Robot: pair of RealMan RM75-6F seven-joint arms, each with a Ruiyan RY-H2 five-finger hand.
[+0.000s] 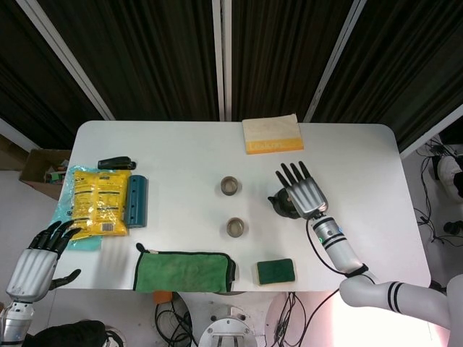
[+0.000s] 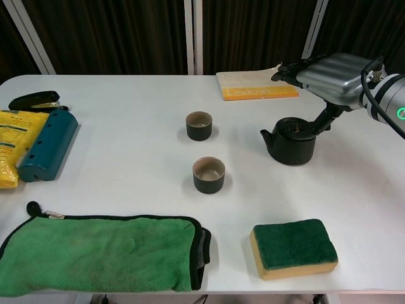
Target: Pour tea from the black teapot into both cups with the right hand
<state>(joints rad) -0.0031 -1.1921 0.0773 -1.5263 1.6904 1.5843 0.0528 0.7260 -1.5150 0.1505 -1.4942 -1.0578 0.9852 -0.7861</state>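
The black teapot [image 2: 290, 140] [image 1: 279, 205] stands on the white table right of both cups, spout pointing left. My right hand [image 2: 332, 76] [image 1: 300, 191] hovers flat over it with its fingers stretched out. Its thumb reaches down to the pot's rear rim, where the handle is hidden. No grip on the pot shows. The far cup [image 2: 199, 125] [image 1: 231, 186] and the near cup [image 2: 209, 174] [image 1: 236, 228] stand upright, dark outside and pale inside. My left hand [image 1: 37, 258] hangs off the table's front left corner, fingers apart and holding nothing.
A green sponge [image 2: 293, 247] lies in front of the teapot and a green cloth [image 2: 101, 253] along the front edge. A yellow-orange pad [image 2: 256, 84] lies at the back. A teal case [image 2: 47, 144], yellow packet [image 1: 98, 201] and black stapler [image 2: 33, 100] sit at the left.
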